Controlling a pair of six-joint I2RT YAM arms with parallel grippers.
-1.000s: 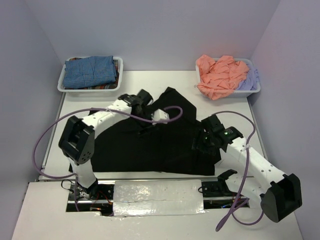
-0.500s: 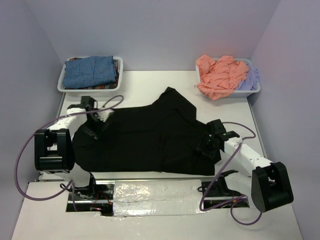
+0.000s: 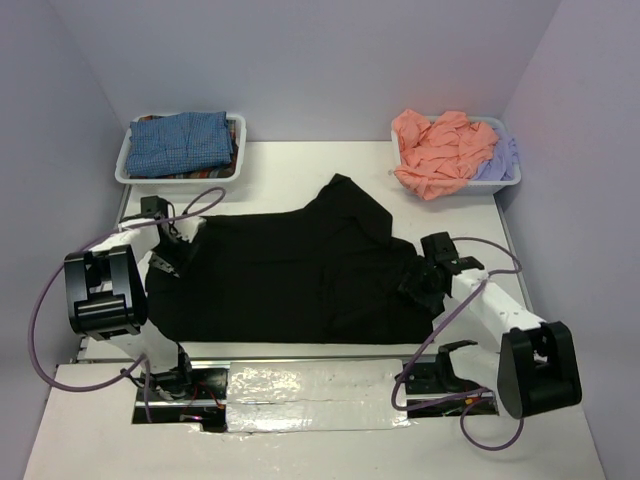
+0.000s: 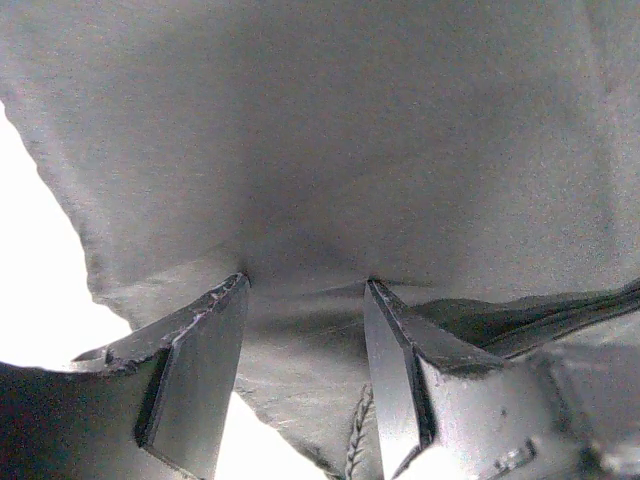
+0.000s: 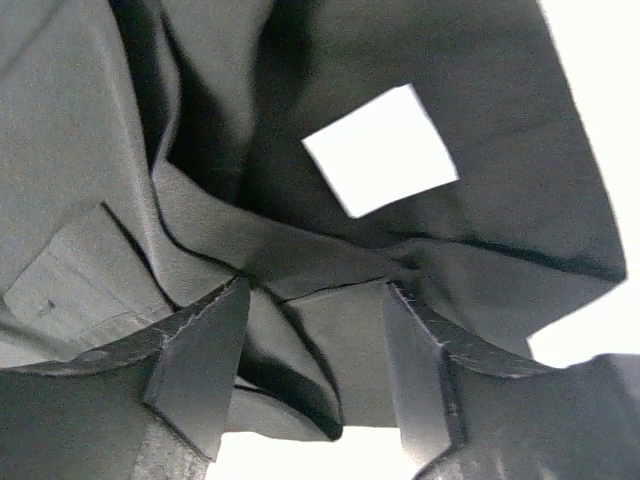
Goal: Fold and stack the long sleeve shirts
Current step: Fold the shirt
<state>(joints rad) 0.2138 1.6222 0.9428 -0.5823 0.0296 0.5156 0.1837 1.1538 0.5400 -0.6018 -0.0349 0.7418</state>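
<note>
The white table (image 3: 300, 165) carries the black long sleeve shirt (image 3: 300, 280), which is spread flat across its middle and reaches from the left arm to the right arm. One corner of the shirt points toward the back.

Two white bins stand at the back corners. The left bin (image 3: 122, 170) holds a folded blue-checked shirt (image 3: 180, 143). The right bin (image 3: 508, 183) holds a crumpled salmon-pink shirt (image 3: 440, 150) with a pale lavender shirt (image 3: 497, 160) beside it.

The left gripper (image 3: 170, 250) sits low at the black shirt's left edge. Its fingers (image 4: 200, 370) are parted, with flat cloth between them and no pinch showing. The right gripper (image 3: 420, 283) is at the shirt's right edge. Its fingers (image 5: 200, 360) are likewise apart over loose folds. A small white square (image 5: 380, 150) shows amid those folds.
</note>
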